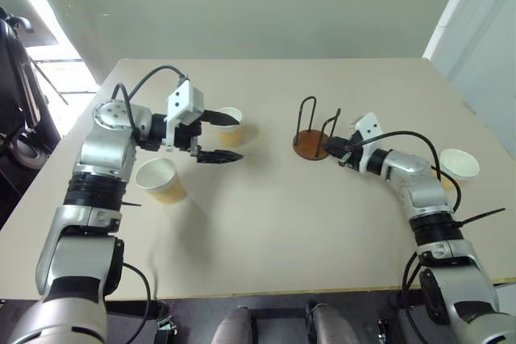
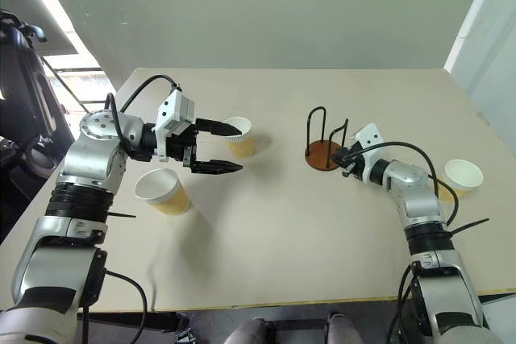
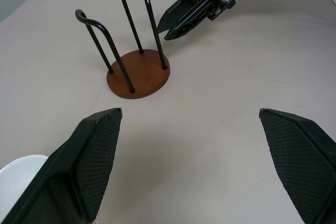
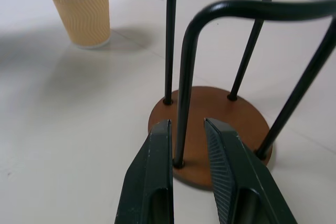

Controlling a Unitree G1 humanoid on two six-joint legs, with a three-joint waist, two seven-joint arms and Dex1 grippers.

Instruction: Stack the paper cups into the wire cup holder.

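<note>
The wire cup holder (image 1: 313, 144) stands upright on the tan table (image 1: 266, 239), a little right of the middle as I look down from the head camera. It is a round rust-brown disc with two thin black wire loops rising from it, and no cup sits in it.

My right gripper (image 4: 188, 145) is at one of the holder's wire loops. In the right wrist view its two black fingers (image 4: 152, 177) lie to either side of one wire upright, with narrow gaps showing between wire and pads. I read them as partly closed around that wire but not pressed onto it. In the left wrist view the same gripper (image 3: 169, 30) reaches in from the far side, its tips just beside the holder's wire.

My left gripper (image 1: 230, 136) hovers above the table at the left, pointing across toward the holder, fingers spread wide and holding nothing.

I see three paper cups, all upright and open end up. One cup (image 1: 231, 126) stands just behind the left gripper's fingertips, near the table's middle. A second cup (image 1: 161, 180) stands closer to me, beside my left forearm. The third cup (image 1: 459, 166) stands near the table's right edge, beyond my right forearm, well apart from the other two.
</note>
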